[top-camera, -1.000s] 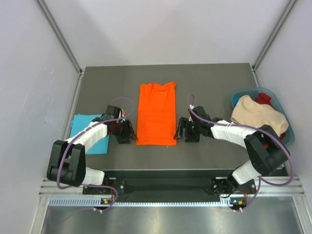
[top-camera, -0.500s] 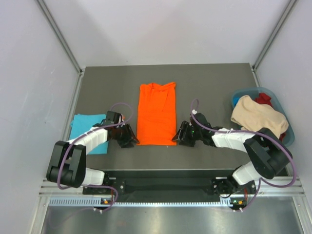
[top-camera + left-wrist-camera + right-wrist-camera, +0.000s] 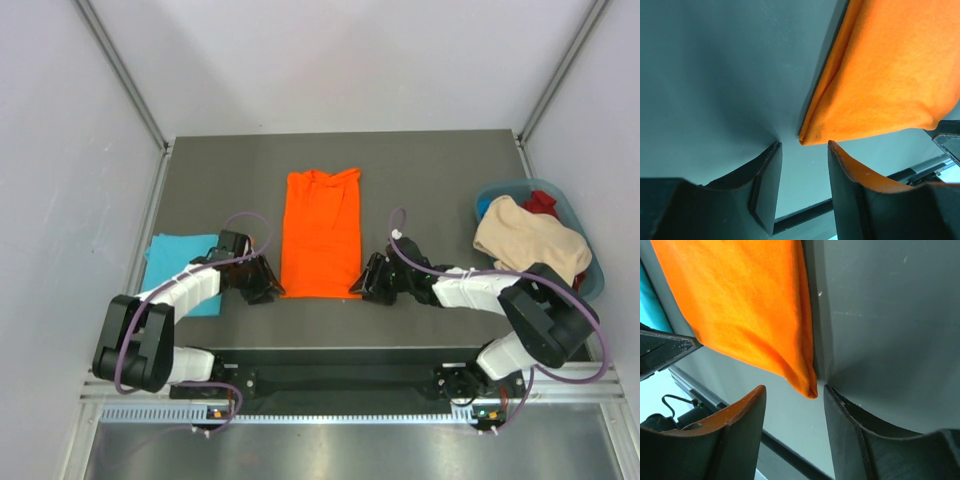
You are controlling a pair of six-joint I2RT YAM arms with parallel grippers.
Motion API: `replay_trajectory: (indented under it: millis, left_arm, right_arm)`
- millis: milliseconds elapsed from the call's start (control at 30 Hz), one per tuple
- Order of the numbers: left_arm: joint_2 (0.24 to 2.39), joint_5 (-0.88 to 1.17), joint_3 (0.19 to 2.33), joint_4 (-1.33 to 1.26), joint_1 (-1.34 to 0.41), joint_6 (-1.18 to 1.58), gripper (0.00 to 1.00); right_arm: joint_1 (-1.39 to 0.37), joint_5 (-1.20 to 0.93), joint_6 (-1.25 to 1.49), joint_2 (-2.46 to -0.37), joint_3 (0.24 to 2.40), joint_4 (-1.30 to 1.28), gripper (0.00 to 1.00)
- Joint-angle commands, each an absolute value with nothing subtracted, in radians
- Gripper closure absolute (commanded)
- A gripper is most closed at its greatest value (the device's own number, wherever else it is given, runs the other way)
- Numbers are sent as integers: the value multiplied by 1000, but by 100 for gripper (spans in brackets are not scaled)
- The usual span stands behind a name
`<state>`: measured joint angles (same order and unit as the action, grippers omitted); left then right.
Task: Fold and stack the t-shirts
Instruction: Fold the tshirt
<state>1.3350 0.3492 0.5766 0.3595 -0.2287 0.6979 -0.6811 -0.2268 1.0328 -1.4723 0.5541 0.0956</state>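
While the bright orange cloth t-shirt (image 3: 320, 235) lies in a long strip on the grey table (image 3: 430, 180), the left gripper (image 3: 270, 291) and right gripper (image 3: 358, 289) sit parted at its near corners, seemingly gripping nothing. The next move is likely to pinch both corners and fold the hem toward the collar.

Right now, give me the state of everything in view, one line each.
Orange shirt, folded into a long strip, lying flat.
Blue shirt, folded, lying flat at the left.
Left fingers, open, at the orange shirt's near left corner, not gripping.
Right fingers, open, at its near right corner, not gripping.
Bin, full of heaped clothes.
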Motion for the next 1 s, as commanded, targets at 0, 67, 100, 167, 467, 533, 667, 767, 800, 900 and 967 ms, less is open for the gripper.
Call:
replay_trajectory:
  millis: [0,67,100,167,467,533,667,767,800,900,967]
  left_arm:
    - [1324,268,543,376,-239,693,52]
    - [1339,290,535,359,-239,699,53]
    - [1345,296,532,347,-239,704,54]
    - [1353,299,523,338,-241,707,58]
    - [1356,324,529,310,-241,722,100]
    - [1335,331,537,322,-244,726,100]
    - [1272,310,560,405,-276,738,100]
    - [1229,293,565,432,-307,761,100]
    - [1220,291,565,437,-316,768,100]
    - [1184,262,572,463,-376,798,100]
    - [1174,232,575,474,-399,811,100]
  right_arm:
    - [-706,-164,1037,-1489,522,48,50]
    - [-706,-152,1039,-1489,520,51,53]
    - [-706,-150,1040,-1493,519,51,55]
    - [-707,-152,1043,-1497,515,57,59]
    - [-707,-138,1043,-1480,489,89,97]
    - [-707,-144,1039,-1460,485,95,100]
    - [-712,-135,1006,-1401,482,61,100]
    - [-724,-127,993,-1356,468,60,100]
    - [-732,-129,989,-1342,466,54,100]
    - [-750,-120,980,-1313,466,32,100]
    - [-761,-97,973,-1295,468,11,100]
